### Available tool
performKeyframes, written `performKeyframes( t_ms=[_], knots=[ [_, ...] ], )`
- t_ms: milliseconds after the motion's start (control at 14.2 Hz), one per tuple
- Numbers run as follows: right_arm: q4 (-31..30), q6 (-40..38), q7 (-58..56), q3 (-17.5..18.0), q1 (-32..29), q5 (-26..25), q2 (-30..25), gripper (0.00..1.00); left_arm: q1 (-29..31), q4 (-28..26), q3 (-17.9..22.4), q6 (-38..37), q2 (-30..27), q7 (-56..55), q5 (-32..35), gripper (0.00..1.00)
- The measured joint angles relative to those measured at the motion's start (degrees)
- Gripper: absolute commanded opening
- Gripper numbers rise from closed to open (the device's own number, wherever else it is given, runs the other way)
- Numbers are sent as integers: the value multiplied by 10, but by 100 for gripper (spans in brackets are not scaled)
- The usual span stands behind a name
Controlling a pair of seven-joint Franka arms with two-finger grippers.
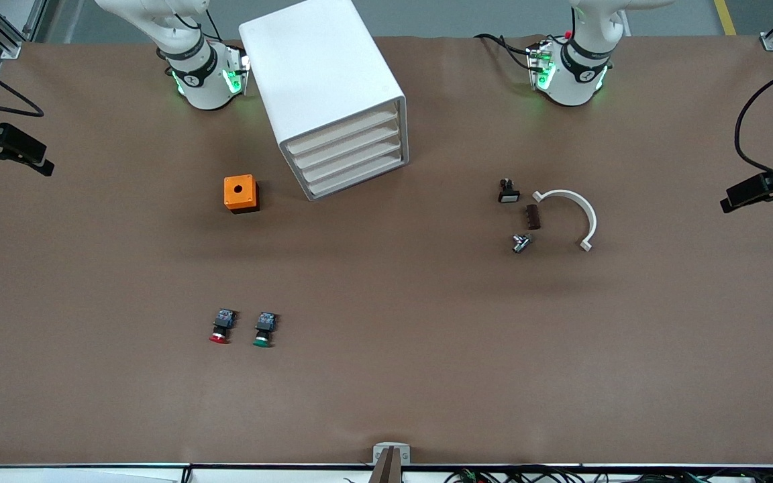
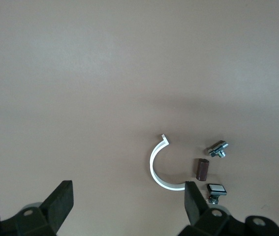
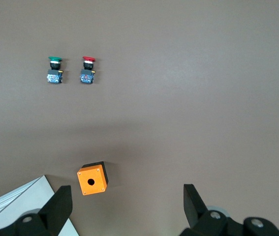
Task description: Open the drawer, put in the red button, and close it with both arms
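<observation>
Nearest the front camera: red button (image 1: pixel 220 327) beside green button (image 1: pixel 264 330), well apart from the right gripper (image 3: pixel 124 209), spread wide above the orange box (image 3: pixel 92 179). Left gripper (image 2: pixel 127 206) likewise wide, over white curved piece (image 2: pixel 155 167). Drawer (image 1: pixel 353 155) shut.

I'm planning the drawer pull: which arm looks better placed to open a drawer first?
Probably the right. Its open gripper hangs over the orange box, beside the cabinet, with every drawer shut. The left gripper, open too, hangs over the white clip.

Even overhead light, soft shadows on table (image 1: pixel 386 376) (wrist views slightly hazy), no glare.
</observation>
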Motion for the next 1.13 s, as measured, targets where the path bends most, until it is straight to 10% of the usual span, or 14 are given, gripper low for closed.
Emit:
performKeyframes(
  t_ms=[565,1131],
  knots=[
    [1,0,-1,-1,0,-1,17,100,-42,-1,-10,-23,113,-82,0,99],
    [10,81,3,0,2,-1,155,100,-168,0,-18,-31,188,-389,-5,99]
  ],
)
